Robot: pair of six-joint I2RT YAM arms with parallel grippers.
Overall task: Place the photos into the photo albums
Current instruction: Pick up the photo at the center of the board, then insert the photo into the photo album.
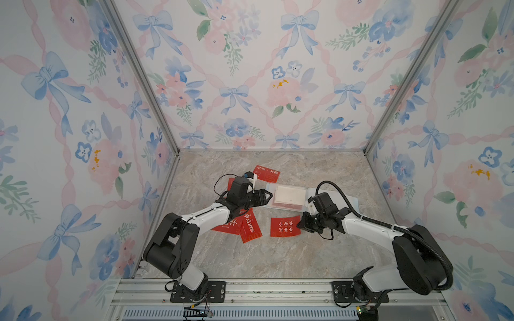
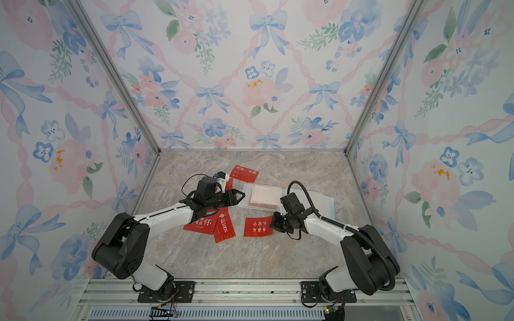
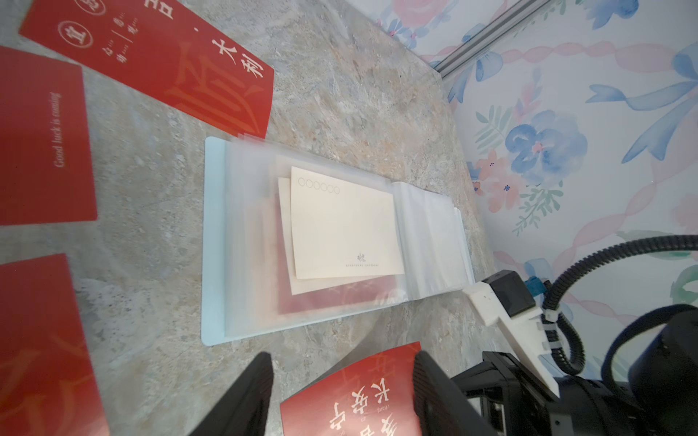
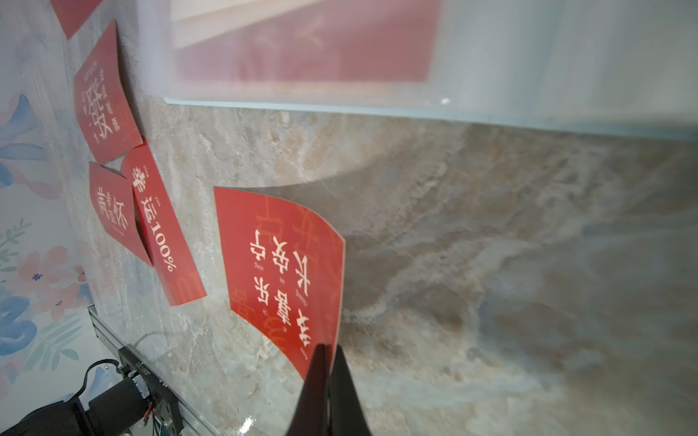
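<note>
The photo album (image 1: 269, 186) (image 3: 213, 241) lies open on the marble table, clear sleeve pages up. A whitish photo back (image 1: 289, 194) (image 3: 343, 222) rests on its left page, with a red photo (image 3: 332, 298) under the plastic. My right gripper (image 1: 301, 223) (image 4: 328, 349) is shut on one edge of a red photo (image 1: 283, 227) (image 4: 279, 271), which curls up off the table in front of the album. My left gripper (image 1: 268, 194) (image 3: 342, 362) hovers open at the album's left edge, holding nothing.
Loose red photos (image 1: 250, 228) lie behind the album (image 1: 266, 173) and under the left arm, one partly hidden (image 1: 226, 226). Floral walls close in three sides. An aluminium rail (image 1: 278, 289) runs along the front.
</note>
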